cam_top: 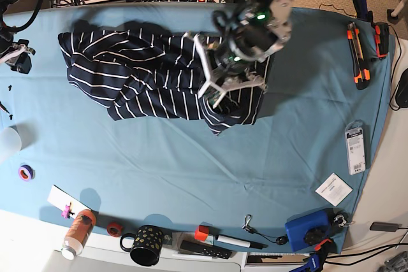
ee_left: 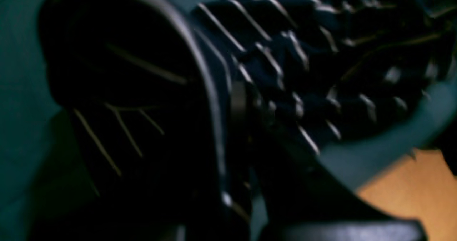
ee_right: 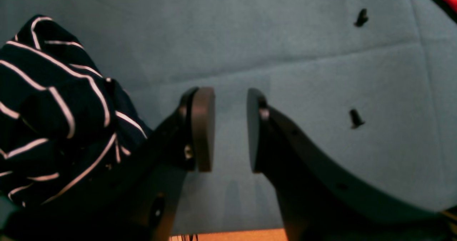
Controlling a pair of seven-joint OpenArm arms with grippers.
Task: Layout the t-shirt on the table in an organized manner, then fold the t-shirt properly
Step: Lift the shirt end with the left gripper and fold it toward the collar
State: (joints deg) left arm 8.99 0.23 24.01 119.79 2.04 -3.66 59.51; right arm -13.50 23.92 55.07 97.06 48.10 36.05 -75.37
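Note:
The navy t-shirt [cam_top: 146, 71] with thin white stripes lies crumpled across the back half of the teal table [cam_top: 191, 170]. My left gripper [cam_top: 215, 93] is holding up its right part. In the dark, blurred left wrist view the fingers [ee_left: 214, 101] stand close together with bunched striped cloth [ee_left: 307, 62] pinched between them. My right gripper [cam_top: 19, 60] is at the table's left edge. In the right wrist view it [ee_right: 230, 130] is open and empty over bare teal cloth [ee_right: 285, 55], with the t-shirt's bunched end [ee_right: 53, 109] beside its left finger.
Two small black screws [ee_right: 355, 119] lie near the right gripper. Orange-black tools [cam_top: 354, 55], a packet [cam_top: 354, 148] and a white card [cam_top: 333, 189] lie at the right. A blue box [cam_top: 306, 230], mug [cam_top: 145, 245], bottle [cam_top: 76, 230] and tape roll [cam_top: 25, 172] line the front edge.

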